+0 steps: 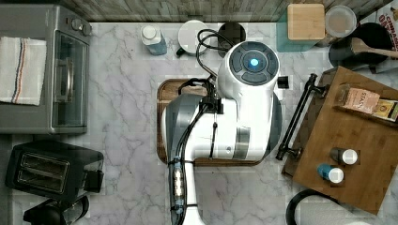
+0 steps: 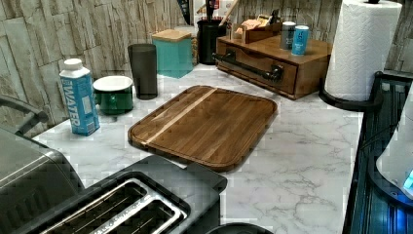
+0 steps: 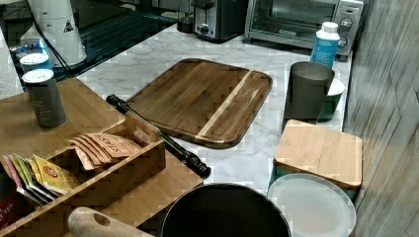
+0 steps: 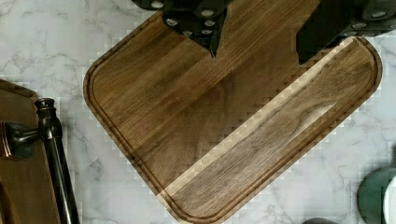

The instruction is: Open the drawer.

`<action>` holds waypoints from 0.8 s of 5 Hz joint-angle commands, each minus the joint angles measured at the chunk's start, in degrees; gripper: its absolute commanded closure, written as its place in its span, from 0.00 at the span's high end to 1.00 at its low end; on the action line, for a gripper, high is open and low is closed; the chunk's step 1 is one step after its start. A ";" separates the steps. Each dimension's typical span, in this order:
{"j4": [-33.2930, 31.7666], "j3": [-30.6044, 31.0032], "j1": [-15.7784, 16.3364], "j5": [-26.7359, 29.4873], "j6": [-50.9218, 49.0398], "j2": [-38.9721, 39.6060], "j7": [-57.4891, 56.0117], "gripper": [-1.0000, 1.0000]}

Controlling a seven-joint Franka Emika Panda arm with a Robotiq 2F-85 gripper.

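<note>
The wide brown wooden drawer (image 1: 307, 123), right of centre in the top view, looks stiff and shut; its black bar handle (image 1: 296, 117) suits gripping midway. The tool (image 4: 257, 46) hangs spread apart, empty.

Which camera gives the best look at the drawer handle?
The left view: the handle runs unobstructed across the drawer front. The top view shows it from above, the right view at an angle, and the wrist view one end.

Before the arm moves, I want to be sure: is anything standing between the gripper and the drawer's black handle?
Nothing visible. The open gripper hangs over the bare cutting board; only marble counter lies between board and the drawer handle.
</note>
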 commanded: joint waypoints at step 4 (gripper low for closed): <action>-3.50 -5.37 -3.91 -6.84 9.63 -0.12 -12.28 1.00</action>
